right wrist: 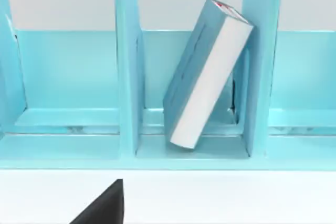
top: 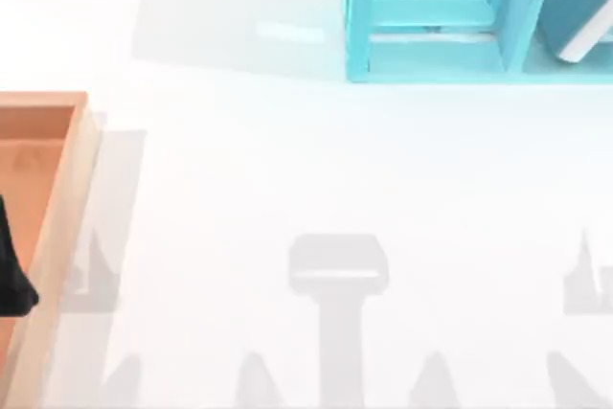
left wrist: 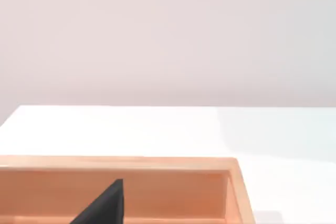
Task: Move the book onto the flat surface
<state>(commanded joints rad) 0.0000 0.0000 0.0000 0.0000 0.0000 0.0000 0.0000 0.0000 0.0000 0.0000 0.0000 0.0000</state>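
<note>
The teal-blue book (right wrist: 207, 72) with white page edges leans tilted inside the middle compartment of the cyan shelf unit (right wrist: 127, 77). From above, the book (top: 579, 7) is at the far right back, inside the shelf (top: 431, 16). The white tabletop (top: 287, 170) spreads in front of it. A black part of my right gripper (right wrist: 105, 205) hangs over the tabletop in front of the shelf, apart from the book. My left gripper (top: 14, 280) is parked over the wooden tray at the left edge, and it also shows in its own wrist view (left wrist: 105, 205).
An orange-brown wooden tray (top: 67, 198) with a raised rim lies along the left side of the table; its rim (left wrist: 157, 163) is under the left wrist camera. The shelf stands along the back right edge. Grey arm shadows fall on the near tabletop.
</note>
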